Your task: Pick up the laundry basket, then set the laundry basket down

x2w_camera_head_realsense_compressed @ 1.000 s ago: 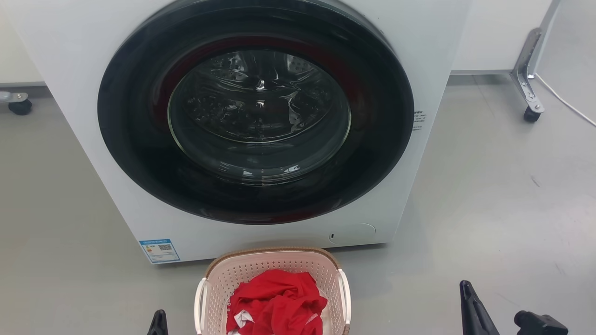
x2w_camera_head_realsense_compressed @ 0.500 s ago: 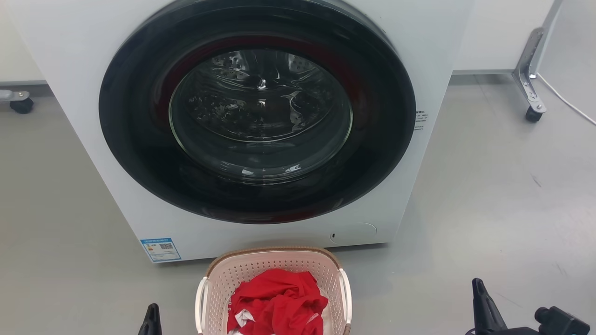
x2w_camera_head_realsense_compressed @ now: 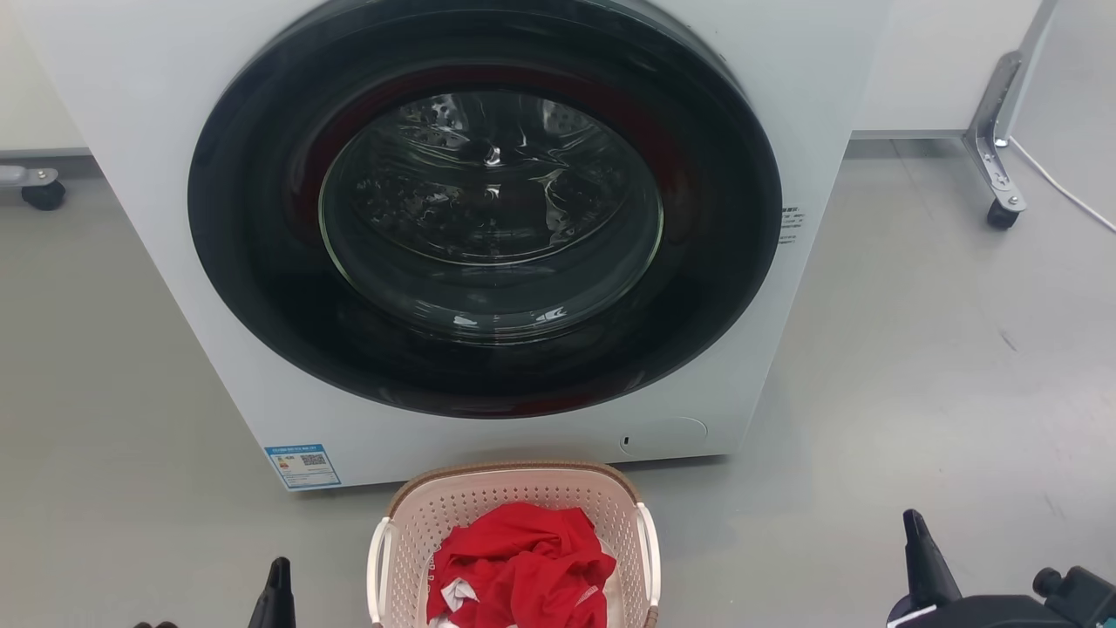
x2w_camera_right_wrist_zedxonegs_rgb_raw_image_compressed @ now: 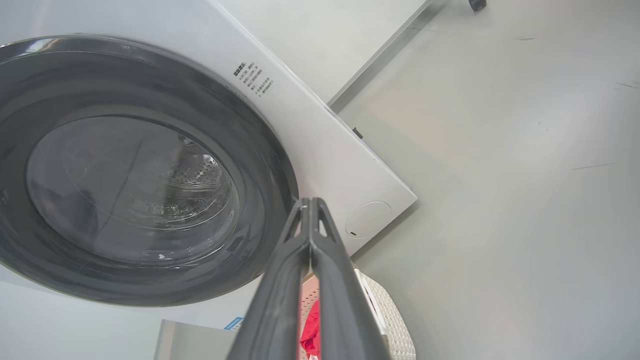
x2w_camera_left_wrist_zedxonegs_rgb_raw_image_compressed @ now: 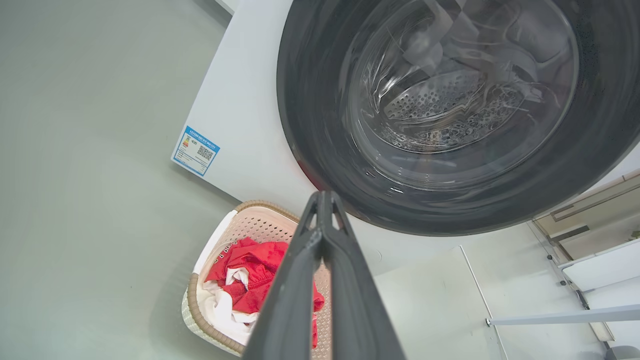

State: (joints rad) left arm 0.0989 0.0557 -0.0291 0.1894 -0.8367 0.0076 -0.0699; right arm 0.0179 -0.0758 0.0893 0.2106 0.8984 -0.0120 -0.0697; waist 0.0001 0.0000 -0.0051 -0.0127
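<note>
Last 1 s: left gripper (x2w_camera_head_realsense_compressed: pixel 279 580) and right gripper (x2w_camera_head_realsense_compressed: pixel 917 545) slid outward along bottom edge, both pinched together, empty; laundry basket (x2w_camera_head_realsense_compressed: pixel 523 490) ungrasped.

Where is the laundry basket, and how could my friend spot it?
Find the big white washing machine with its round dark door. On the grey floor just in front of it sits the laundry basket. It is small, pale pink with holes, brown-rimmed, white-handled, holding red cloth.
</note>
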